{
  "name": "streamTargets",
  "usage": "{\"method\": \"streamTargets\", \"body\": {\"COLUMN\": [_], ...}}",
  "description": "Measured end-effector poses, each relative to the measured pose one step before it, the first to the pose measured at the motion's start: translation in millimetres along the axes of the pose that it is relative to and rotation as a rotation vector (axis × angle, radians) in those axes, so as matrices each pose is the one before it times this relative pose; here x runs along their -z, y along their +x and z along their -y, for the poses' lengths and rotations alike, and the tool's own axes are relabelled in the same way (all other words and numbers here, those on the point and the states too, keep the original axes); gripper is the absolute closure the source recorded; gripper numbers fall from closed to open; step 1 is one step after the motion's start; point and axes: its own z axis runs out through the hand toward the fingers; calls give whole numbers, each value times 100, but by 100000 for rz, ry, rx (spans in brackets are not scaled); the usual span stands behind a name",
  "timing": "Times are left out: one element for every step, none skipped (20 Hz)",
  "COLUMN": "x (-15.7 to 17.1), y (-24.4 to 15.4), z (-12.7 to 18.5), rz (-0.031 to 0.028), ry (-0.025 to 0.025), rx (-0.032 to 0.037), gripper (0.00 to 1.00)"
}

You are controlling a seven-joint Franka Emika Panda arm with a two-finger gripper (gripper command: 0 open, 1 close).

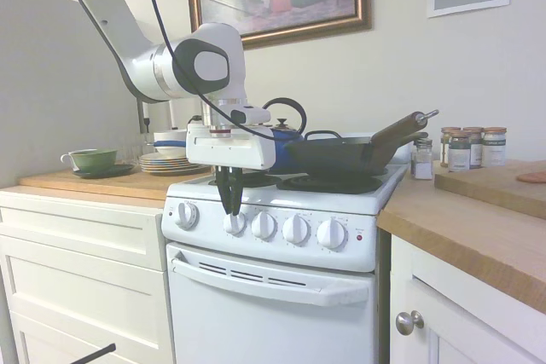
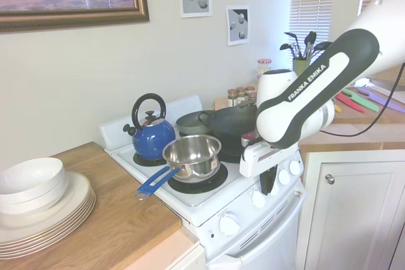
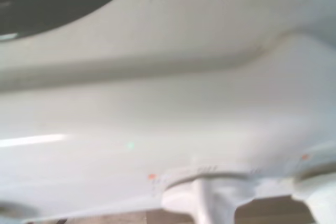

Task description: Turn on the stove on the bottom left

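Observation:
The white range has a row of round white knobs along its front panel [image 1: 367,249]. The stove on the bottom left [image 2: 211,183] is the black front-left burner, with a steel saucepan [image 2: 193,153] with a blue handle standing on it. My gripper [image 1: 231,210] points straight down at the front panel. Its dark fingers [image 1: 227,193] stand close together near the second knob from the left [image 1: 235,225]. In the second exterior view the gripper [image 2: 268,188] hangs over the panel edge. A white knob [image 3: 210,205] shows blurred and close in the wrist view.
A blue kettle [image 2: 150,136] stands on the back-left burner and a black pan [image 1: 341,155] on the right side. Stacked plates and bowls [image 2: 38,200] and a green cup [image 1: 92,159] are on the left counter, spice jars [image 1: 469,147] on the right. The oven handle [image 1: 264,277] juts out below the knobs.

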Motion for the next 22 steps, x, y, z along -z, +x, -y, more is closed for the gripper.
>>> {"method": "streamTargets", "body": {"x": [40,54,61,31,-7,-39,-60,-65,-48,-15,-4,-5,-4,-1,17,13,-6,-24,-58,-77,-88,-90], "y": [162,116,87,14,-23,-38,-82,-79,-61,-34,-21,-38,-59,-71,-61,-23,14,17,7,17,39,35], "z": [125,138,184,207,198,190,177,139,94,51,28,38,64,79,85,54,22,21,2,-22,-26,-24], "rz": [-172,-172,-181,-114,-44,40,94,93,72,-3,8,64,77,77,55,74,131,241,394,393,379,453], "ry": [144,160,180,128,64,-16,-65,-73,-65,-55,-37,-52,-59,-56,-34,-61,-127,-211,-357,-349,-306,-368], "rx": [-37,40,148,279,308,276,157,63,24,24,31,102,148,175,178,89,6,-20,-37,-99,-169,-165], "gripper": [100,100,100,100,100,100,100,100,100,100,100,100,100,100,100,100,100,100,100,100,100,100]}}
